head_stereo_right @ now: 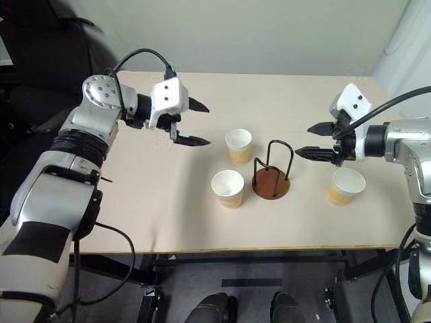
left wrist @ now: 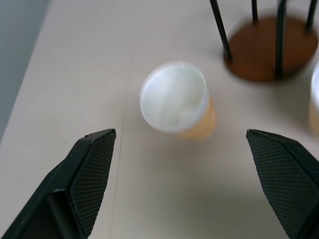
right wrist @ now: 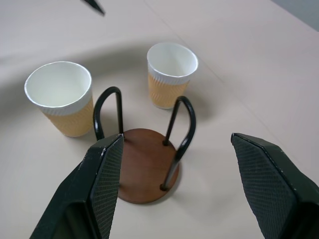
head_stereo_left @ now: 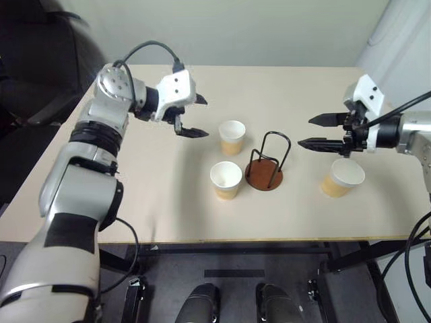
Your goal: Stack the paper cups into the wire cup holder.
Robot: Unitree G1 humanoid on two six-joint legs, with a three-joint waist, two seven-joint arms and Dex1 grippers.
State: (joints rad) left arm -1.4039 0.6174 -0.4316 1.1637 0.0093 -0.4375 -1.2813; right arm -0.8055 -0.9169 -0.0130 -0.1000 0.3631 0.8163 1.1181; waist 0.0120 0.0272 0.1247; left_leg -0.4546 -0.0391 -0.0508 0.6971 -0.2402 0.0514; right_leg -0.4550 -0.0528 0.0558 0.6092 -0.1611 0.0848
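Beige and bare of any writing, the table (head_stereo_left: 168,202) carried everything. The wire cup holder (head_stereo_left: 266,165), thin black loops upright on a round reddish-brown disc, stood near its middle. Three unprinted paper cups, tan below white bands, stood upright around it: one (head_stereo_left: 231,137) at ten o'clock, one (head_stereo_left: 225,180) at eight, one (head_stereo_left: 342,178) at three. The left gripper (head_stereo_left: 195,116) and right gripper (head_stereo_left: 316,132) hovered above the tabletop, fingers spread apart, empty
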